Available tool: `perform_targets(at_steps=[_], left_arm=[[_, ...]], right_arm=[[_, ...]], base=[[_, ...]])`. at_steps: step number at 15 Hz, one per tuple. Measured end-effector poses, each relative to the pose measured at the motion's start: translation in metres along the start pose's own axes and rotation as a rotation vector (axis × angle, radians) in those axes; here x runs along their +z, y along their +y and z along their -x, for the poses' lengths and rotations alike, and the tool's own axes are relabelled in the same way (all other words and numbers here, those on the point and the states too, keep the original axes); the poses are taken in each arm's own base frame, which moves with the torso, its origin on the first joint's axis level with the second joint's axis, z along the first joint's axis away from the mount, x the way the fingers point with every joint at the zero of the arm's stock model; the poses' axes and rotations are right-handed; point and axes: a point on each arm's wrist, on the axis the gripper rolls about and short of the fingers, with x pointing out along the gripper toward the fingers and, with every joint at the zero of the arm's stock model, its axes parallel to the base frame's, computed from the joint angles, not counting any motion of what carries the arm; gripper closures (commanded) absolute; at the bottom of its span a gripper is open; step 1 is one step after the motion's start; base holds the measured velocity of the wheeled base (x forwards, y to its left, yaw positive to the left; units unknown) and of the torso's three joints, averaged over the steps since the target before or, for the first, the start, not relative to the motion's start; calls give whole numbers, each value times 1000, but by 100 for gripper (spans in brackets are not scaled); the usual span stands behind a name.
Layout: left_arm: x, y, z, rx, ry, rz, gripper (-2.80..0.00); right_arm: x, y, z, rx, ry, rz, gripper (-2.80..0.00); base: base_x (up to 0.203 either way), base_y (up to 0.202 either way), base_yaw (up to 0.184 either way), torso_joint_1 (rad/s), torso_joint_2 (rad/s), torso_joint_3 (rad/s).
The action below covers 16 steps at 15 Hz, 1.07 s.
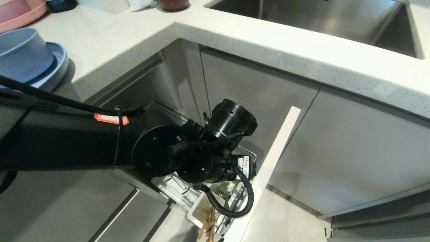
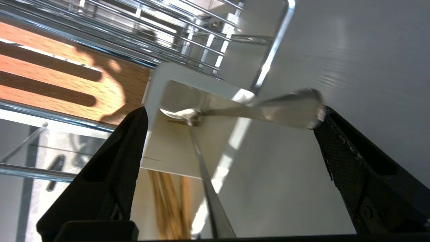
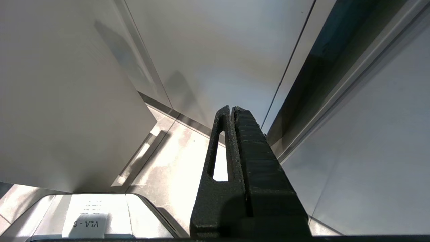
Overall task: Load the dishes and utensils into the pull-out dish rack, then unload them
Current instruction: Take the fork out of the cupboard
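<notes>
Left gripper point(image 2: 231, 117) jaws wide open over white utensil cup point(image 2: 174, 141) at pull-out dish rack's point(image 2: 111, 50) near end, tight beside grey cabinet front point(image 2: 369, 50). Spoon point(image 2: 285, 109) and chopsticks point(image 2: 169, 205) stand in cup. Plate point(image 1: 55, 65) and bowl point(image 1: 23, 53) on counter point(image 1: 111, 37), far left. Right gripper point(image 3: 233, 111) closed, parked low.

A matte light-blue bowl point(image 1: 20, 50) sits on a speckled off-white countertop point(image 1: 111, 40); the slotted strip point(image 2: 67, 84) shows orange-brown wood grain.

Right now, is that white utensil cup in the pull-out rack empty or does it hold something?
Holding something. The white utensil cup contains a silver spoon, another slim metal handle and wooden chopsticks.
</notes>
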Motion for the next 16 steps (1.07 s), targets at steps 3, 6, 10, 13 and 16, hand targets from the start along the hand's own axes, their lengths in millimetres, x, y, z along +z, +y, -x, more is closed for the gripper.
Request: perform_targets(at_steps=[3, 6, 10, 13, 16], left_arm=[[0, 1, -3, 37, -14, -8, -280], [-1, 2, -3, 42, -9, -11, -280], [-1, 1, -4, 42, -7, -12, -280], [-2, 0, -3, 34, -3, -14, -280], [-3, -1, -3, 33, -1, -16, -280]], right_arm=[[0, 0, 0, 0, 0, 0, 0], [0, 0, 0, 0, 0, 0, 0], [0, 0, 0, 0, 0, 0, 0], [0, 0, 0, 0, 0, 0, 0], [0, 0, 0, 0, 0, 0, 0]], base=[[0, 0, 0, 0, 0, 0], [0, 0, 0, 0, 0, 0], [0, 0, 0, 0, 0, 0], [0, 0, 0, 0, 0, 0], [0, 0, 0, 0, 0, 0]])
